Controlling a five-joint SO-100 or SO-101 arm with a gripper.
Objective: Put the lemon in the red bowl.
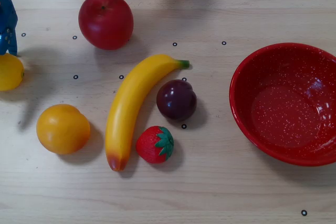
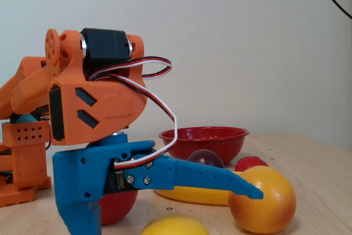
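Down at the left edge of the overhead view, the small glossy bright-yellow toy lemon [image 1: 9, 72] lies on the pale wood-grain table [image 1: 210, 192], partly cut off by the frame. The blue two-finger gripper [image 2: 165, 210] stands over it: in the fixed view one blue finger [image 2: 209, 179] reaches out to the right above the lemon [image 2: 174, 226], while the other points down at the left, so the jaws are spread wide with nothing between them. In the overhead view only a blue piece of the gripper [image 1: 6, 24] shows, just above the lemon.

The large round glossy red bowl with fine white speckles [image 1: 287, 103] sits at the right side of the overhead view, well apart from the lemon, with nothing in it. Between them lie a long yellow plastic banana [image 1: 131, 108], a dark purple round plum [image 1: 176, 99] just beside the banana's right side, and a small red strawberry with green leaves [image 1: 155, 144] near the banana's lower end. A round orange-yellow fruit [image 1: 63, 128] rests below the lemon, and a shiny red apple [image 1: 105, 20] sits near the top. The orange arm body [image 2: 93, 103] with its black servo rises above the gripper in the fixed view.
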